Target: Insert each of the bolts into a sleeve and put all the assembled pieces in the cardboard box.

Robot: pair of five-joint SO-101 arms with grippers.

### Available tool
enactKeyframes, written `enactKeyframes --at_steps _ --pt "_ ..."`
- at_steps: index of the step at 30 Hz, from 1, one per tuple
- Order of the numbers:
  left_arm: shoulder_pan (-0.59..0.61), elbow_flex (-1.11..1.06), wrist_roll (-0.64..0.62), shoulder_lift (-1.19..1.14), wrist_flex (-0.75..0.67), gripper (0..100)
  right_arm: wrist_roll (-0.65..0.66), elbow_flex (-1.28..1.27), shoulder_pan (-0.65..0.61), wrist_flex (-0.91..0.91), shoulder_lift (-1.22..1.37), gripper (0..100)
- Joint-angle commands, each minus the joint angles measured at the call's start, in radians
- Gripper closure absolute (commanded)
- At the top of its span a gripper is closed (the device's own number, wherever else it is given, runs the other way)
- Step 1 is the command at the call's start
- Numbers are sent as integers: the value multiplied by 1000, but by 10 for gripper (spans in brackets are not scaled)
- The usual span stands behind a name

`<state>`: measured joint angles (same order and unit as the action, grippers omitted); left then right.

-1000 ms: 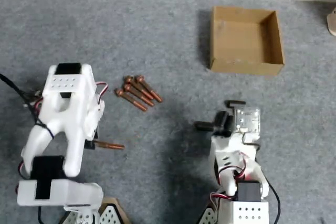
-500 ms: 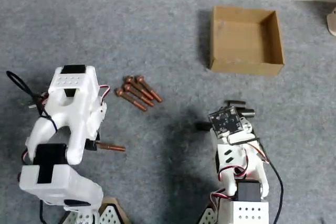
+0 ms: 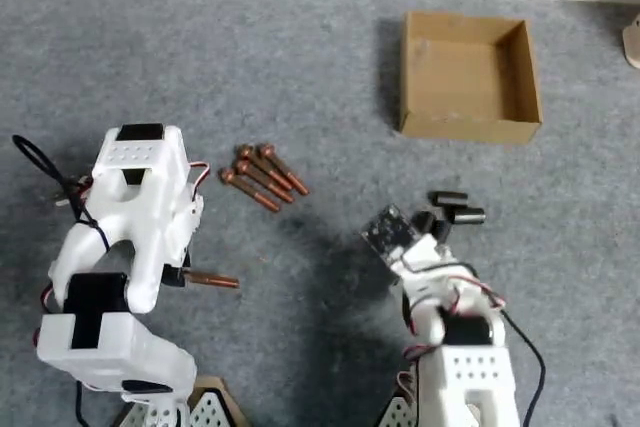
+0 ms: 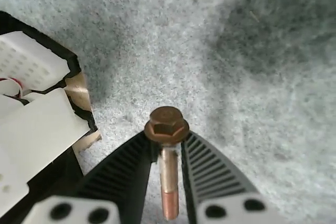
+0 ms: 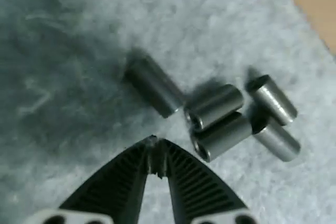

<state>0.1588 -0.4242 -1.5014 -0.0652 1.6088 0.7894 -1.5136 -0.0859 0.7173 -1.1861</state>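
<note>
My left gripper (image 4: 168, 145) is shut on a copper bolt (image 4: 167, 127), with the hex head sticking out past the fingertips. In the high view that bolt (image 3: 212, 279) pokes out to the right of the left arm (image 3: 130, 217), just above the grey mat. Four more bolts (image 3: 262, 175) lie in a bunch farther back. My right gripper (image 5: 156, 157) is shut on nothing and hovers just short of several dark metal sleeves (image 5: 212, 107). The sleeves (image 3: 457, 207) lie beside the right arm (image 3: 440, 287). The cardboard box (image 3: 468, 127) stands at the back right.
The left arm's white base (image 4: 31, 114) sits close beside the held bolt. Grey mat (image 3: 330, 277) stretches between the two arms. A pale object (image 3: 632, 42) is cut off by the right edge, next to the box.
The right arm's wrist has turned and swung left, so its camera board now sits left of the sleeves. The left arm shifted slightly a second ago and has since held still with the bolt.
</note>
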Motion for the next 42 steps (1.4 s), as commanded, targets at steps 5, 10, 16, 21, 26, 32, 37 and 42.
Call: enactKeyframes --at_steps 5,10,16,21,26,32,37,42 --pt "-2 10 -3 5 -5 995 29 421 -10 56 570 822" --pt "-5 10 -3 5 -5 995 94 622 -54 239 659 796" --pt "-5 13 -3 5 -5 995 235 777 -104 426 745 796" --pt "-5 16 -3 5 -5 995 328 855 -104 496 889 796" --pt "-7 16 -3 5 -5 995 379 917 -104 493 1038 796" --pt "-7 15 -3 5 -5 995 381 1024 -104 498 1135 796" --pt "-7 16 -3 5 -5 995 382 1067 -117 498 1147 796" --pt "-7 16 -3 5 -5 995 387 1073 -183 515 1148 796"
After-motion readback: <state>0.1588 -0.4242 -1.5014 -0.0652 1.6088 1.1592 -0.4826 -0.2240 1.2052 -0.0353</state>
